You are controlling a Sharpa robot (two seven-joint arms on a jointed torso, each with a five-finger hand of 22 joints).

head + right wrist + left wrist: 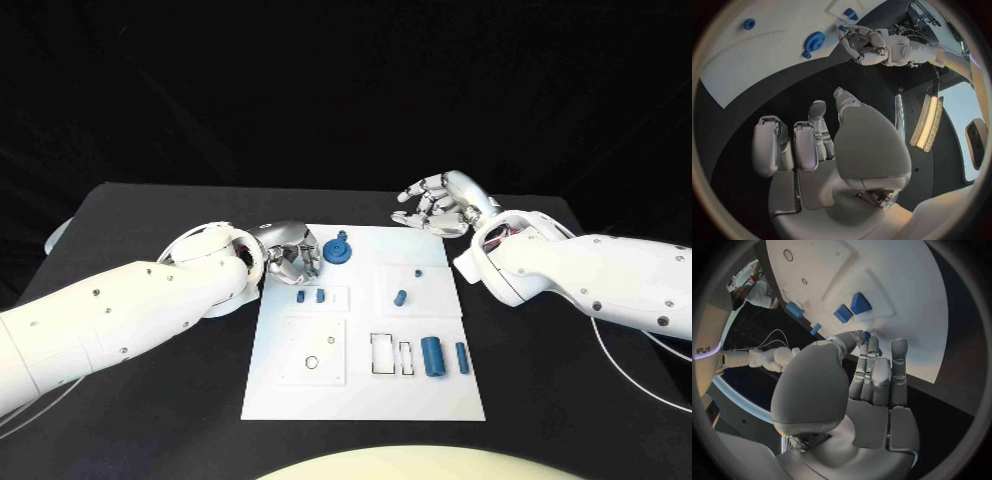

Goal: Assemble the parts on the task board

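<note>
Both hands up by the far end of the board

Left hand [291, 255] sits at the task board's [361, 395] left edge, fingers curled, pinching a tiny blue part [867, 335]. The blue round part [338, 250] is just right of it, more parts [444, 355] lie lower right. Right hand [441, 203] hovers over the counter [144, 210] past the far corner, loosely spread, holding nothing.

The left hand [290, 252] partly hides a small blue part [867, 335].
</note>
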